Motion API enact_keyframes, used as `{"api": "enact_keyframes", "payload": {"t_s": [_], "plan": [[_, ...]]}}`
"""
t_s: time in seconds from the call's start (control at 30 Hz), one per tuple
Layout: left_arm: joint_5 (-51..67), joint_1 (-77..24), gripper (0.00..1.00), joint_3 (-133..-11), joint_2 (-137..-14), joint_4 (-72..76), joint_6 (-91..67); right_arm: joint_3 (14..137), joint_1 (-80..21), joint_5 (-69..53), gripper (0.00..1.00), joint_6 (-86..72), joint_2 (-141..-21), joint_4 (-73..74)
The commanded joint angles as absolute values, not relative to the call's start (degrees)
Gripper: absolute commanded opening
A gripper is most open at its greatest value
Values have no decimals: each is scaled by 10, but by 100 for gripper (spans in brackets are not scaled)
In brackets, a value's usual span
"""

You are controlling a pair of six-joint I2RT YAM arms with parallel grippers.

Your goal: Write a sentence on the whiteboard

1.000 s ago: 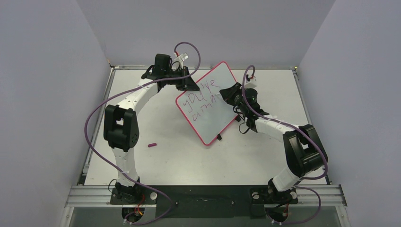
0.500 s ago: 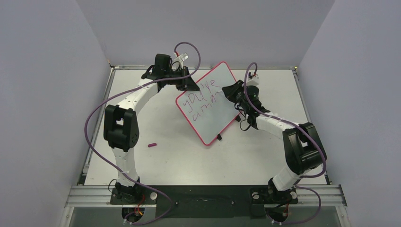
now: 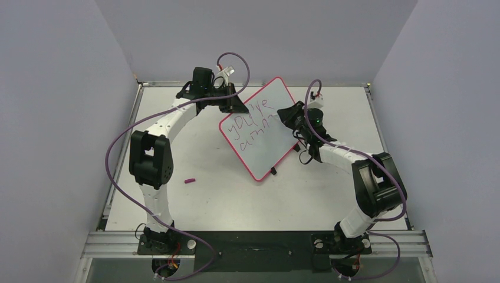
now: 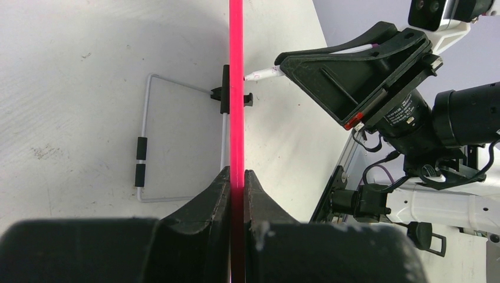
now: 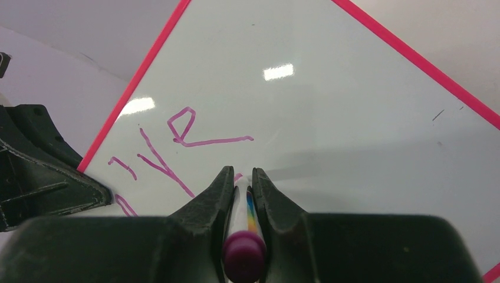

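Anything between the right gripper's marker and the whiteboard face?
Nothing visible. The marker, shut in the right gripper, points straight at the whiteboard, with its tip at or near the face. The left gripper clamps the board's rim, off to the side.

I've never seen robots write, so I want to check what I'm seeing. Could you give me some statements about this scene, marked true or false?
1. The left gripper is clamped on the whiteboard's pink rim. True.
2. The right gripper is empty. False: it is shut on a marker pen.
3. The whiteboard is blank. False: purple lettering runs across it in two lines.
4. A small purple piece lies on the table, apart from the whiteboard. True.
5. The whiteboard lies flat. False: it stands propped up, with a wire stand behind it.
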State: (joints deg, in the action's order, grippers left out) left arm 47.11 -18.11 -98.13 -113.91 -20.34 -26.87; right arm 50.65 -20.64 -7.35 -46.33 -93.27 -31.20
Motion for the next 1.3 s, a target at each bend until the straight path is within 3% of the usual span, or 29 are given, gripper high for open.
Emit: {"api": "enact_keyframes", "payload": {"t_s": [0.0,1.27], "plan": [[520,-185,0,-998,-1094,-167,-279,482,-214,-76,0,-465,-913,-330],[519,-186,0,-995,-1090,-168,-277,446,-230,-69,0,-471,-893,-342]]}}
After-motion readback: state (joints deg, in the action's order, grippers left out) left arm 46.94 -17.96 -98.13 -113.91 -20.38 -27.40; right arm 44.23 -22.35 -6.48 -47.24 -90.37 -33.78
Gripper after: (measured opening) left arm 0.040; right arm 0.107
